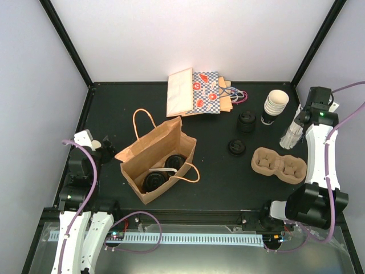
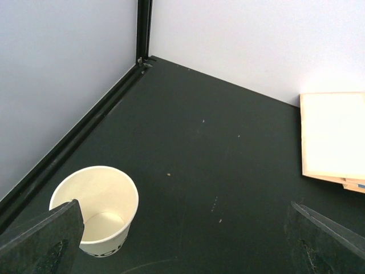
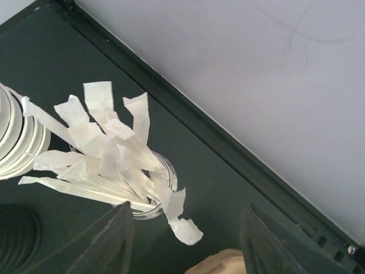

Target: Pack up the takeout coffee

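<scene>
Fingers [image 2: 45, 240] of left gripper [image 2: 183, 228] stood apart, those of right gripper [image 3: 185, 228] were closing, both empty; two lidded cups [image 1: 154, 181] sat in the bag [image 1: 142, 149]; straws [image 3: 102, 154] seemed not yet packed.

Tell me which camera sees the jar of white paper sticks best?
The right wrist camera: the jar of sticks is big and close. The top camera shows it tiny, far right. The left wrist camera misses it.

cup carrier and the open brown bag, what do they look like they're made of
The cup carrier looks like moulded paper pulp: matte tan, with soft rounded pressed wells. The open brown bag looks like kraft paper: matte brown with sharp fold creases. Its thin loop handles are probably twisted paper, but they are too small to tell.
</scene>
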Robot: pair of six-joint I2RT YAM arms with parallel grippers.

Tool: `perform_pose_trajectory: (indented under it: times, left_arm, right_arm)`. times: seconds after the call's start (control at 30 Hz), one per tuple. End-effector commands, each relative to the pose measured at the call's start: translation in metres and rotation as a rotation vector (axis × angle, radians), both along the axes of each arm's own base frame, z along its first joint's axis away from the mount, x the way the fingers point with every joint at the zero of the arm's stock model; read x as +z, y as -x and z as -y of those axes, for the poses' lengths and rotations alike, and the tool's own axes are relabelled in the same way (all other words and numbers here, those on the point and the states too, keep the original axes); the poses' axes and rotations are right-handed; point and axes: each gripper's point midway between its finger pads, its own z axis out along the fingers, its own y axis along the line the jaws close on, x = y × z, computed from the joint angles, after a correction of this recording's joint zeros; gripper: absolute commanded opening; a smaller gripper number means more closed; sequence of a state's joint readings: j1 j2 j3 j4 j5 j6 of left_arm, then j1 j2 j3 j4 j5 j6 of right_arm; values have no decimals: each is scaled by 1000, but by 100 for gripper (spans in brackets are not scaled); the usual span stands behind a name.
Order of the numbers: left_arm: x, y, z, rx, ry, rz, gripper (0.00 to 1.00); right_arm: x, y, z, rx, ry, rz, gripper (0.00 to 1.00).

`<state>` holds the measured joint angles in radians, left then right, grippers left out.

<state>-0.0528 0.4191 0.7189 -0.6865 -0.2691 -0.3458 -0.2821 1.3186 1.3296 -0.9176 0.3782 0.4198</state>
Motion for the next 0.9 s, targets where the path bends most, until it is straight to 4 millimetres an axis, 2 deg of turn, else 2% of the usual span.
perform_pose_trajectory:
  times: [0.0,0.13,0.23,0.43,0.5,0.63,0.67,0.87]
  left_arm:
    - [4,-4,3,-19,-4,15,99]
    - [4,-4,4,-22,-4,15,99]
    - [4,-4,4,-23,-5,14,99]
    - [4,-4,4,-23,-7,13,99]
    - [4,-4,3,-21,-8,14,99]
    - [3,-4,4,-24,-8,12,99]
    - [3,-4,4,-24,-7,11,99]
    - [3,-5,5,-29,-8,12,99]
  right_arm:
    - [-1,-9,3,-14,-17,39,49]
    - [-14,-12,4,-17,-21,7,37]
    - [-20,-15,3,-10,-32,1,32]
    - [-23,-13,1,-4,-44,-4,35]
    - [-26,-13,1,-1,-42,-8,33]
    - [-29,-13,-2,10,-55,-9,6]
    - [-28,-12,-2,9,-57,-6,3]
    - [-17,-3,-5,-4,-65,8,6]
